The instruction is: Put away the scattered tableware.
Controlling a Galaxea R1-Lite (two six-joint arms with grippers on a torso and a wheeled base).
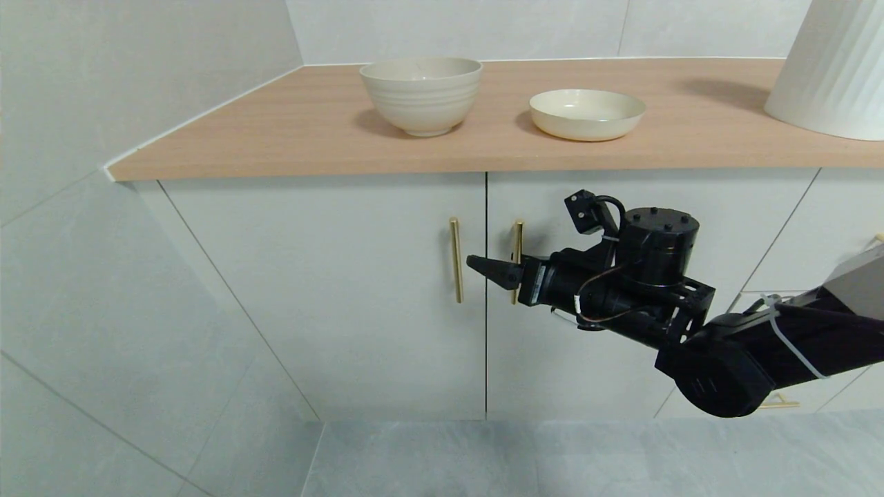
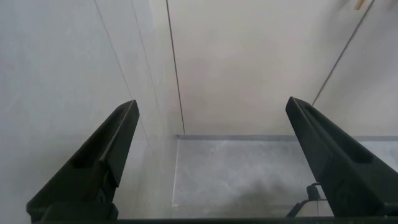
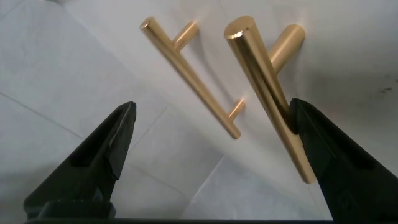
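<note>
Wood-toned countertop runs above the right gripper, which hangs in front of two pale cabinet doors beneath it. The left door lies ahead of the fingertips. The right door is just behind the gripper, and the seam between the two doors is level with its tip. Grey floor lies below.

A tall ribbed white vessel stands on the countertop, up and well off to the gripper's right. The tableware sits on the same surface. A deep cream bowl is above the gripper and slightly to its left. A shallow cream dish is above it and slightly to its right. The two are near each other but apart.

Two upright brass handles flank the door seam. The left handle is just beyond the fingertips. The right handle is crossed by the gripper. In the right wrist view the right gripper is spread wide and holds nothing. The nearer handle stands between its fingers, close against one of them, and the farther handle is behind it.

The left gripper is also spread wide and holds nothing. It faces a pale panel and the floor.
</note>
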